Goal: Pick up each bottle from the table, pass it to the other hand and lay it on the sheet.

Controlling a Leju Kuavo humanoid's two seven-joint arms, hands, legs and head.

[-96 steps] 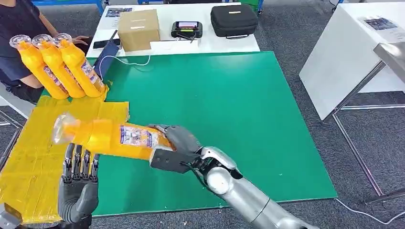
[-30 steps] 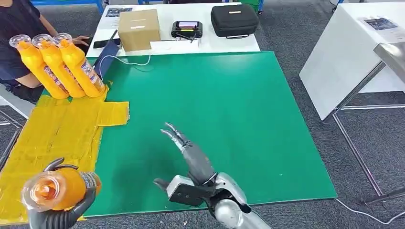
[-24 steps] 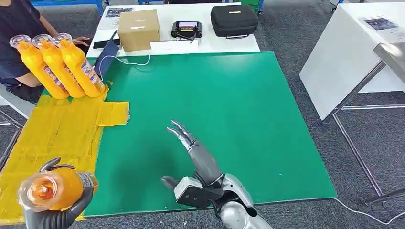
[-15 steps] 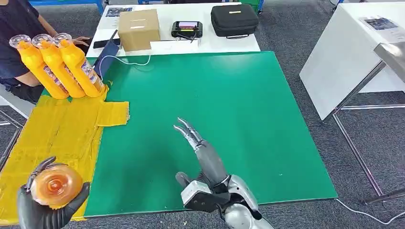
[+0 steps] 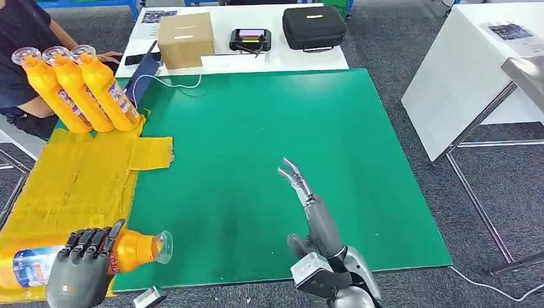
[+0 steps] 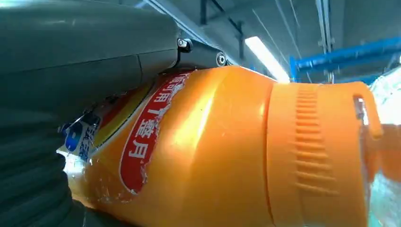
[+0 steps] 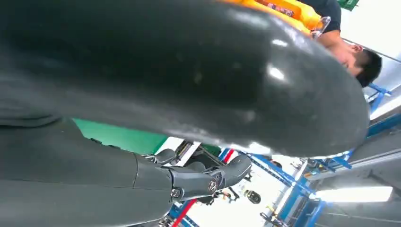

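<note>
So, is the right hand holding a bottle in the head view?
No, the right hand is held out over the green mat with its fingers straight and holding nothing; the left hand grips the bottle.

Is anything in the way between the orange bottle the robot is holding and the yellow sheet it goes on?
Nothing visible. The left hand holds the bottle lying sideways right at the yellow sheet's near edge. The three bottles already placed sit at the far end, leaving bare sheet close by.

The left hand [image 5: 82, 266] covers the held bottle's [image 5: 138, 247] middle; its base is cut off.
</note>
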